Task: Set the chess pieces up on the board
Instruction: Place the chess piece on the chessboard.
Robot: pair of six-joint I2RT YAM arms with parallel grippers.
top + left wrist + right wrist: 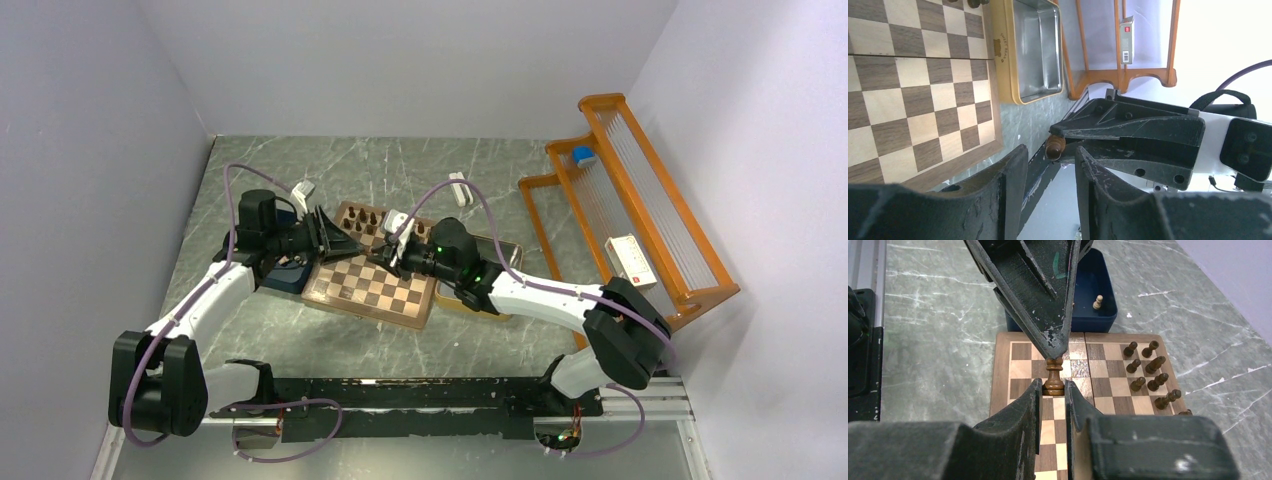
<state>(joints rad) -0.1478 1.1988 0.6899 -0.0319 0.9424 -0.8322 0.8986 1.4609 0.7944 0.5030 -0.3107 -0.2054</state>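
Note:
The board (370,285) lies mid-table, also in the left wrist view (913,75) and right wrist view (1018,370). Several dark chess pieces (1148,365) stand at its far end (365,218). My right gripper (1053,387) is shut on the base of one dark piece (1053,372), held above the board. My left gripper (1050,152) faces it, jaws apart, with the piece's top (1054,146) at its fingertips and gaps on both sides. The two grippers meet over the board (375,252).
A blue box (1088,290) with a light pawn (1097,302) sits beside the board's left edge (288,277). A yellow-rimmed metal tray (1038,50) lies right of the board. An orange rack (640,200) stands at right. A small white object (458,188) lies behind.

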